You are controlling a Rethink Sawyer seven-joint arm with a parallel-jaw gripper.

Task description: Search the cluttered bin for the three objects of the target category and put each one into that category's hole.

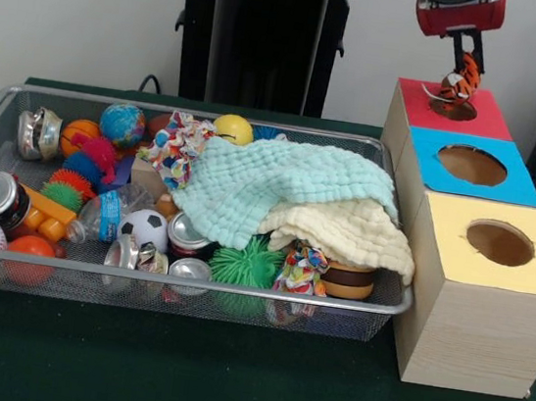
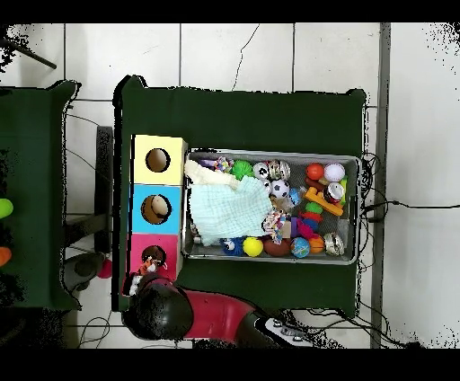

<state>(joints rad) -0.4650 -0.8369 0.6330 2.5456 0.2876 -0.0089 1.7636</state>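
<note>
Up at the far right of the front view, our gripper (image 1: 461,60) hangs right above the hole (image 1: 453,109) in the red top of the far box. Its fingers are closed tight on the orange striped toy (image 1: 459,79), which hangs down short and round, with its low end just over the hole, maybe touching the rim. So the hole lies straight below the toy, and we think a letting go would drop it in. The cluttered bin (image 1: 178,283) sits to the left, right beside the boxes, full of balls, cans and two cloths. We cannot see the other two animal toys there.

From above, in the overhead view, the toy (image 2: 149,264) sits over the red box's hole (image 2: 154,255), with the arm (image 2: 193,314) just below it. The blue box (image 2: 137,209) and the yellow box (image 2: 139,160) are next in line, and the bin (image 2: 352,162) lies to their right.
</note>
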